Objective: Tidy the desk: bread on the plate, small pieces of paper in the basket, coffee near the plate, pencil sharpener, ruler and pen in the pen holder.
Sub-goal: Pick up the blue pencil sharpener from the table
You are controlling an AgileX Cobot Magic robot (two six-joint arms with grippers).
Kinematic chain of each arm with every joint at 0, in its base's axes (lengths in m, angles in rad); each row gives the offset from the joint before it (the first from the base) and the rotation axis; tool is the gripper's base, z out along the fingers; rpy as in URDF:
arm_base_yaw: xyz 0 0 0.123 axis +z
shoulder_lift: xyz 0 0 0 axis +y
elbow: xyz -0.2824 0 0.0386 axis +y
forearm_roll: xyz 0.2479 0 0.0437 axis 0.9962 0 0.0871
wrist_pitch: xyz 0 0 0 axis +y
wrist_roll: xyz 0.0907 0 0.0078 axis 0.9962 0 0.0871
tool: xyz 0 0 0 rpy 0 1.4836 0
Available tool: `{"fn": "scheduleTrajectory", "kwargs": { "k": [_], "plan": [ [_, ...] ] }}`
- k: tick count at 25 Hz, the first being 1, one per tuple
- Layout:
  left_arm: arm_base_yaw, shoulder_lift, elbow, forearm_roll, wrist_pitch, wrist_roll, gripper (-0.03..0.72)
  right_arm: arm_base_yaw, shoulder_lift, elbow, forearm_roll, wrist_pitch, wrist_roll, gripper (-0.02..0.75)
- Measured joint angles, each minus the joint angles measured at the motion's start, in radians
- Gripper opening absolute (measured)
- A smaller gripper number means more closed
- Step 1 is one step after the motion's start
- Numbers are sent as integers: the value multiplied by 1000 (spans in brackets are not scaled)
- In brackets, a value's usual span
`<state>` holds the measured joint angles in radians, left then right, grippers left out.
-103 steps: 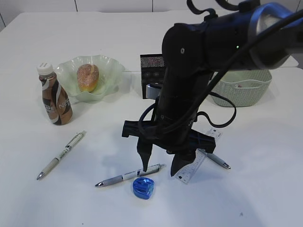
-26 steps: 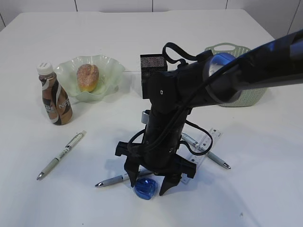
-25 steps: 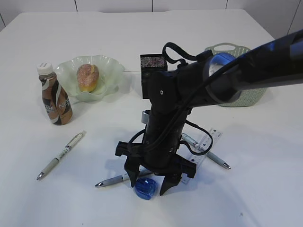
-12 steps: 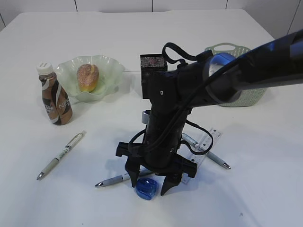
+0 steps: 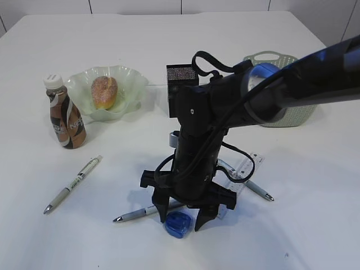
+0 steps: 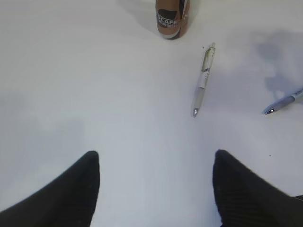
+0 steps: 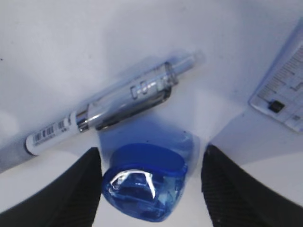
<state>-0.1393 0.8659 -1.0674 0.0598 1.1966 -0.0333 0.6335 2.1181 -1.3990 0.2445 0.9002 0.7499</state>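
The right gripper [image 5: 183,215] stands spread around the blue sharpener [image 5: 178,226], one finger on each side. A grey pen [image 7: 109,111] lies just beyond the sharpener, crowding the far side, and the ruler [image 7: 284,90] sits close on the right. The left gripper [image 6: 156,189] has bare table [image 6: 94,94] under it; a white pen [image 6: 202,80] and a bottle [image 6: 171,16] lie farther off.

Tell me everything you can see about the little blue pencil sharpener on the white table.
The blue translucent plastic pencil sharpener is a rounded, roughly heart-shaped shell with a glossy highlight, lying flat on the white table. It sits between the open black fingers of the right gripper, which do not visibly touch it. A grey-and-clear pen lies right beside it; whether they touch is unclear.
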Motion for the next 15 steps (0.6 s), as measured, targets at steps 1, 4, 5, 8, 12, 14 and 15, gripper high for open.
{"fn": "scheduleTrajectory", "kwargs": {
  "k": [1, 4, 5, 8, 12, 14, 15],
  "plan": [
    [0, 0, 0, 1, 0, 0, 526, 0, 0, 0, -3, 1, 0, 513],
    [0, 0, 0, 3, 0, 0, 526, 0, 0, 0, -34, 18, 0, 513],
    [0, 0, 0, 3, 0, 0, 526, 0, 0, 0, -48, 29, 0, 513],
    [0, 0, 0, 3, 0, 0, 526, 0, 0, 0, -55, 39, 0, 513],
    [0, 0, 0, 5, 0, 0, 526, 0, 0, 0, -57, 41, 0, 513],
    [0, 0, 0, 5, 0, 0, 526, 0, 0, 0, -59, 41, 0, 513],
    [0, 0, 0, 5, 0, 0, 526, 0, 0, 0, -59, 41, 1, 512]
  ]
}}
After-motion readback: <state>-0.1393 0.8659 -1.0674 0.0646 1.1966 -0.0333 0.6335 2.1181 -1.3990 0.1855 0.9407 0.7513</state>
